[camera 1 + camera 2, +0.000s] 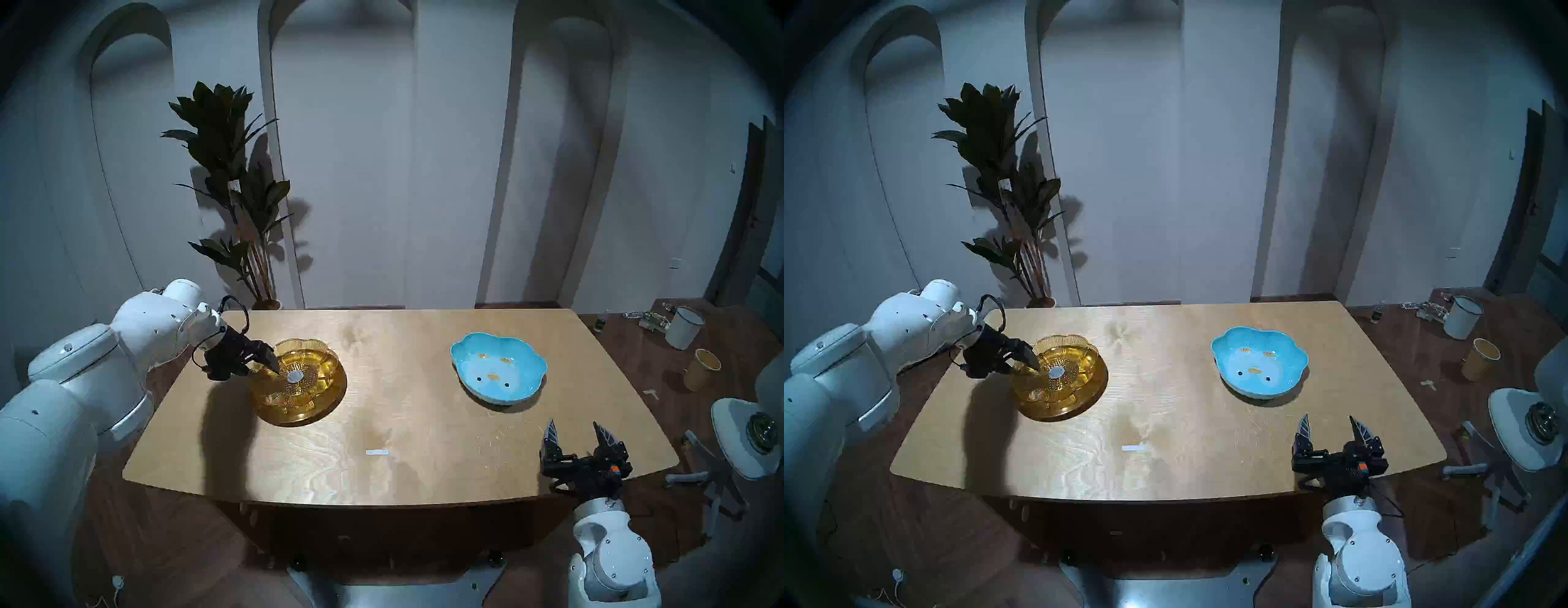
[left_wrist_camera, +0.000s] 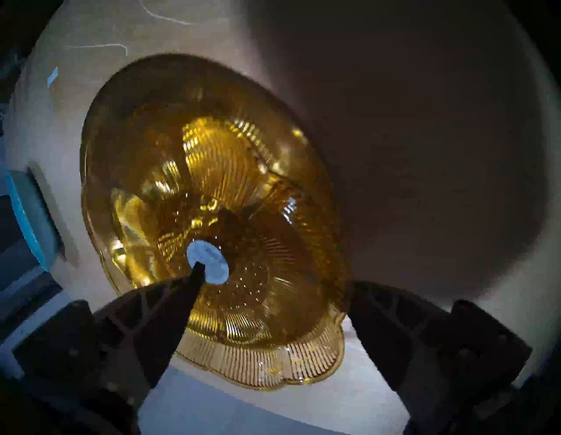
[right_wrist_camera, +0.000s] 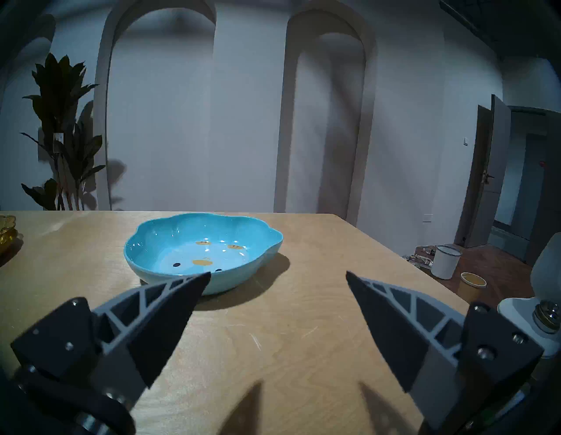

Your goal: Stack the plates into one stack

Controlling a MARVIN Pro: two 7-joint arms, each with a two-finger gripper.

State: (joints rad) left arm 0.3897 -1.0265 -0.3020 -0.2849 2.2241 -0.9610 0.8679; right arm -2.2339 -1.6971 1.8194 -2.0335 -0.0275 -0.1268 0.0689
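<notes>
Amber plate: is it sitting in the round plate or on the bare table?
In the round plate: the amber plate rests inside it, round rim showing around its near side.

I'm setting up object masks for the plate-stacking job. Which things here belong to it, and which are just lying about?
Job:
- amber flower plate
- round see-through plate beneath it
- blue lobed dish

Lying about:
- white label strip on the table
- potted plant
- white bucket and brown bin on the floor

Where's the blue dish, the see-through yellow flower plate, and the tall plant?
blue dish [image 1: 499, 368], head left view, inner floor.
yellow flower plate [image 1: 316, 373], head left view, ribbed inside.
plant [image 1: 231, 170], head left view, leaves.
</notes>
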